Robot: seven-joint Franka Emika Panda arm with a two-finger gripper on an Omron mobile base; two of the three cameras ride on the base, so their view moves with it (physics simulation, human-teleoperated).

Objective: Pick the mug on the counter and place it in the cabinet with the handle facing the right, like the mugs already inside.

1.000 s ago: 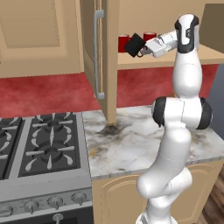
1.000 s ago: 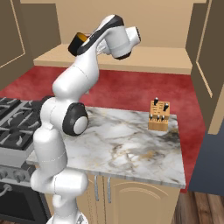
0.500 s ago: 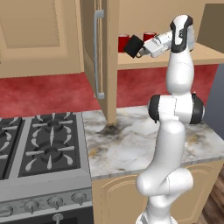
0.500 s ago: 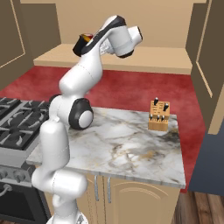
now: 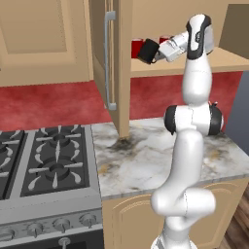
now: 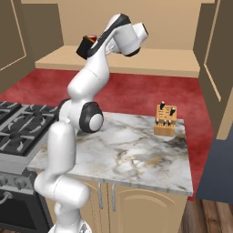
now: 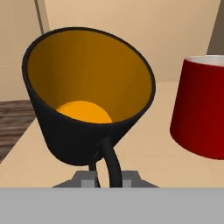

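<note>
In the cabinet (image 5: 146,68), the pincer (image 5: 159,51) grips the mug (image 7: 87,105), fingertips hidden.

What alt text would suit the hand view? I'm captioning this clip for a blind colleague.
A black mug with an orange-yellow interior is seen close up and tilted, mouth toward the camera, its black loop handle running down to the end effector. A red mug stands to its right on the tan cabinet shelf.

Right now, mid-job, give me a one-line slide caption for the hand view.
Gripper holds the black mug by its handle, tilted open-end toward camera, above the cabinet shelf beside a red mug.
</note>
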